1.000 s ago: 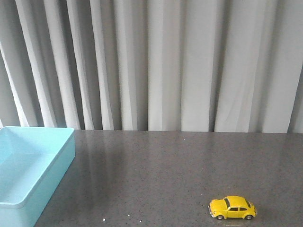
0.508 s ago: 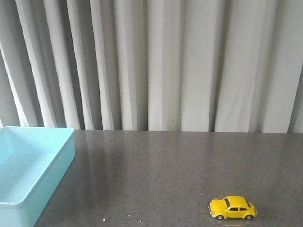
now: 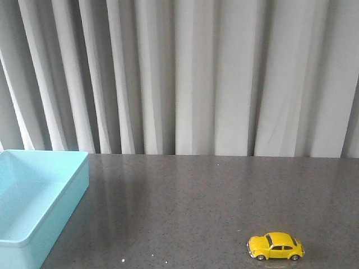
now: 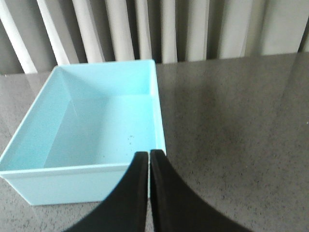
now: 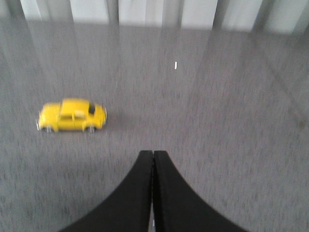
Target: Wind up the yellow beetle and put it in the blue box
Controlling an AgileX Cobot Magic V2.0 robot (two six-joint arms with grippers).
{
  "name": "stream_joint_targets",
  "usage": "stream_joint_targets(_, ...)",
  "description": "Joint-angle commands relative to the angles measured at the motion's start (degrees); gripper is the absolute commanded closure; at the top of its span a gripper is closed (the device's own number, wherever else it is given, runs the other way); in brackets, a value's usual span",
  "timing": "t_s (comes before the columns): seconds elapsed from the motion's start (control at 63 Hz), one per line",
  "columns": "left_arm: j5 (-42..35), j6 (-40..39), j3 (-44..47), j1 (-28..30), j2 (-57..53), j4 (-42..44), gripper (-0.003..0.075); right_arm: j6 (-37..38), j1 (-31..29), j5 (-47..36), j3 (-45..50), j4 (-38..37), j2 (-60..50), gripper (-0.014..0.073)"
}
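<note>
Front view: the blue box (image 3: 33, 202) is set at the left edge of the grey table (image 3: 196, 202), cut off by the frame on its left and near sides. Well to the right of the box, close to the near edge, the yellow beetle (image 3: 275, 246) stands on its wheels, side-on to the camera, its long axis running across the table. Which end is the nose cannot be told for certain. Neither arm is seen in this view.

In the left wrist view, the left gripper (image 4: 148, 159) is seen with its two black fingers pressed together, nothing between them. It is held high above the table with the box ahead of it, the fingertips hiding part of the box's near corner on the beetle's side; most of the box's inside is seen.

In the right wrist view, which is somewhat blurred, the right gripper (image 5: 153, 159) is likewise closed on nothing. The beetle (image 5: 72, 116) lies apart from the fingertips, ahead and off to one side, untouched.
</note>
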Motion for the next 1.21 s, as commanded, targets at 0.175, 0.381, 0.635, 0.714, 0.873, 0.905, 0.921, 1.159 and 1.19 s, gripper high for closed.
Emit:
stream_joint_targets(0.175,-1.3,0.0,-1.7,-0.4,3.8,-0.3,0.0725,0.0,-0.3,0.3,0.6,0.3,4.2,0.0599)
stream_joint_targets(0.381,-0.1,0.0,-1.7,-0.4,6.3,-0.2,0.0682,0.0,-0.3,0.6,0.6,1.5,4.2,0.0563)
stream_joint_targets(0.635,1.3,1.1,-1.7,-0.4,11.9,-0.1,0.0381,-4.6,-0.3,0.6,0.6,6.4,4.2,0.0259)
stream_joint_targets(0.714,1.3,1.3,-1.7,-0.4,13.2,-0.3,0.0303,-5.4,-0.3,0.3,0.6,6.7,4.2,0.0163)
stream_joint_targets(0.873,1.4,1.2,-1.7,-0.4,14.4,-0.4,0.0265,-4.4,-0.3,1.2,0.6,7.3,4.2,0.0077)
stream_joint_targets(0.905,1.4,1.2,-1.7,-0.4,14.4,-0.4,0.0267,-4.4,-0.3,0.8,0.6,8.0,4.2,0.0078)
stream_joint_targets(0.921,1.4,1.2,-1.7,-0.4,14.4,-0.4,0.0269,-4.5,-0.3,0.4,0.6,8.5,4.2,0.0078)
stream_joint_targets(1.159,1.4,1.2,-1.7,-0.4,14.4,-0.4,0.0269,-12.5,-0.3,0.1,-2.9,17.5,11.5,0.0078)
stream_joint_targets(1.19,1.5,1.2,-1.7,-0.4,14.4,-0.4,0.0269,-13.6,-0.3,1.1,-3.9,18.8,13.9,0.0078)
